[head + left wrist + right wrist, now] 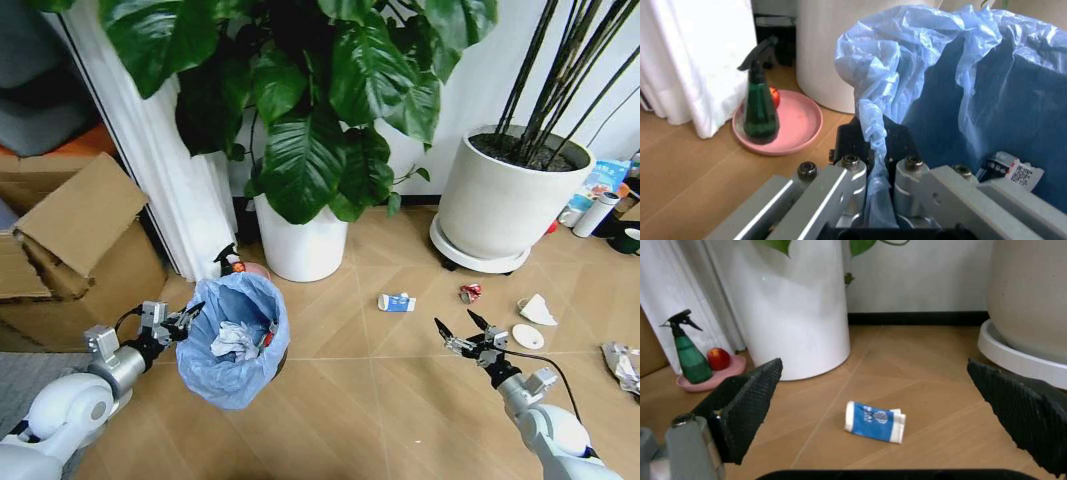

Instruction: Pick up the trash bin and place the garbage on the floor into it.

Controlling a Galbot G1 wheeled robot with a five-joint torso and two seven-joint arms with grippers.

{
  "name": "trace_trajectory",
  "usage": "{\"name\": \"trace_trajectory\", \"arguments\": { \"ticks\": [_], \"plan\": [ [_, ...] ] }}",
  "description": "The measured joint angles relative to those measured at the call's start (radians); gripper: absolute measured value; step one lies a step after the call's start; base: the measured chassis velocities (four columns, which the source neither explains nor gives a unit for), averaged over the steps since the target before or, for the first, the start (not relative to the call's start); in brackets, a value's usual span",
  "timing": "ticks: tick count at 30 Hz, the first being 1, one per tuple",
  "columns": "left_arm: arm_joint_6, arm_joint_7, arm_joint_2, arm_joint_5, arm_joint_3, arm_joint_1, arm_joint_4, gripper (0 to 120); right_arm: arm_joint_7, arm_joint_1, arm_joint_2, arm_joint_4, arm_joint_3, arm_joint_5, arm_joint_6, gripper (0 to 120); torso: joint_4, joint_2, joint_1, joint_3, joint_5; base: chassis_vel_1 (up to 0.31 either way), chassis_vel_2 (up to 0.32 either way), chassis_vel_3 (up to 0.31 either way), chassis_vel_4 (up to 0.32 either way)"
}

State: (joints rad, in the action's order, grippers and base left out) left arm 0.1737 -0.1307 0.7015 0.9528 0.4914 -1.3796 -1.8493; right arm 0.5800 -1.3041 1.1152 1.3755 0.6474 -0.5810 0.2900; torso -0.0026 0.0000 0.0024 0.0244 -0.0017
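- trash bin (232, 350): crinkly light-blue bag liner; white paper wads inside
- floor (370, 380): light tan wood-look planks in a chevron pattern
- carton (874, 421): blue and white, at 2 o'clock from the bin
- crushed can (469, 292): red
- plant pots (300, 245): white
- spray bottle (761, 107): dark green, black trigger; on a pink saucer (797, 125)
- gripper pads (750, 400): black, dotted texture

The bin (233, 352) wears a thin, crinkly blue plastic bag with a faint sheen, crumpled white paper (235, 340) inside it. The left end effector (873, 172), bare brushed metal with shiny bolts, pinches that film. The right end effector (893, 405) has matt black, finely textured pads. The floor (380, 400) is smooth tan wood-look planks; the carton (874, 422) is printed card.
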Motion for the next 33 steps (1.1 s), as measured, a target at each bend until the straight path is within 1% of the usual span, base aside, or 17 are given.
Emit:
{"name": "trace_trajectory", "arguments": {
  "ticks": [3, 5, 6, 7, 9, 11, 12, 15, 17, 23, 30, 33],
  "plan": [
    [0.000, 0.000, 0.000, 0.001, -0.002, 0.004, 0.001, 0, 0.008, 0.003, 0.001, -0.003, 0.001, 0.001, 0.003, 100, 0.0002, 0.000, 0.000, 0.000, -0.0005, -0.171, -0.020, 0.198, 0.037],
    [0.000, 0.000, 0.000, 0.001, -0.002, 0.004, 0.001, 0, 0.009, 0.003, 0.002, -0.004, 0.001, 0.001, 0.004, 100, 0.0002, 0.000, 0.000, 0.000, -0.0002, -0.180, -0.005, 0.212, 0.007],
    [0.000, 0.000, 0.000, 0.001, -0.003, 0.005, 0.001, 0, 0.011, 0.003, 0.003, -0.004, 0.001, 0.002, 0.006, 100, 0.0001, 0.000, 0.000, 0.000, 0.0002, -0.234, 0.019, 0.214, -0.049],
    [0.000, -0.001, 0.000, 0.001, -0.003, 0.005, 0.001, 0, 0.012, 0.003, 0.003, -0.004, 0.002, 0.002, 0.007, 100, -0.0003, 0.000, 0.000, 0.000, -0.0006, -0.234, 0.059, 0.235, -0.049],
    [0.000, -0.001, 0.000, 0.001, -0.003, 0.005, 0.001, 0, 0.014, 0.002, 0.003, -0.004, 0.003, 0.002, 0.007, 100, -0.0001, 0.000, 0.000, 0.000, -0.0007, -0.235, 0.059, 0.240, -0.059],
    [0.000, -0.001, 0.000, 0.001, -0.003, 0.003, -0.001, 0, 0.019, 0.000, 0.003, -0.004, 0.004, 0.002, 0.009, 100, 0.0001, 0.000, 0.000, 0.000, 0.0003, -0.212, 0.064, 0.247, -0.073],
    [0.000, -0.001, 0.000, 0.001, -0.003, 0.002, -0.002, 0, 0.020, -0.001, 0.002, -0.004, 0.005, 0.002, 0.010, 100, 0.0003, 0.000, 0.000, 0.000, 0.0001, -0.234, 0.067, 0.248, -0.095],
    [0.000, -0.001, 0.000, 0.001, -0.003, -0.001, -0.003, 0, 0.022, -0.002, 0.002, -0.003, 0.006, 0.002, 0.011, 100, 0.0000, 0.000, 0.000, 0.000, -0.0007, -0.236, 0.074, 0.244, -0.078],
    [-0.001, -0.001, 0.001, 0.001, -0.002, -0.002, -0.006, 0, 0.022, -0.002, 0.004, -0.001, 0.006, 0.003, 0.014, 100, 0.0000, 0.000, 0.000, 0.000, 0.0002, -0.244, 0.067, 0.237, -0.080],
    [-0.001, -0.001, 0.001, -0.001, -0.003, -0.002, -0.009, 0, 0.024, -0.001, 0.003, -0.001, 0.003, 0.016, 0.028, 100, 0.0000, 0.000, 0.000, 0.000, -0.0003, -0.235, 0.063, 0.226, -0.064],
    [-0.001, -0.005, -0.006, -0.006, -0.011, -0.007, -0.013, 0, 0.016, 0.000, -0.021, -0.001, -0.020, 0.088, 0.055, 100, -0.0002, 0.000, 0.000, 0.000, -0.0003, -0.148, 0.044, 0.123, -0.045],
    [-0.001, -0.006, -0.012, -0.010, -0.017, -0.012, -0.016, 0, -0.035, 0.020, -0.050, -0.002, -0.063, 0.178, 0.070, 100, 0.0001, 0.000, 0.000, 0.000, -0.0003, 0.000, 0.000, 0.000, 0.000]
  ]
}}
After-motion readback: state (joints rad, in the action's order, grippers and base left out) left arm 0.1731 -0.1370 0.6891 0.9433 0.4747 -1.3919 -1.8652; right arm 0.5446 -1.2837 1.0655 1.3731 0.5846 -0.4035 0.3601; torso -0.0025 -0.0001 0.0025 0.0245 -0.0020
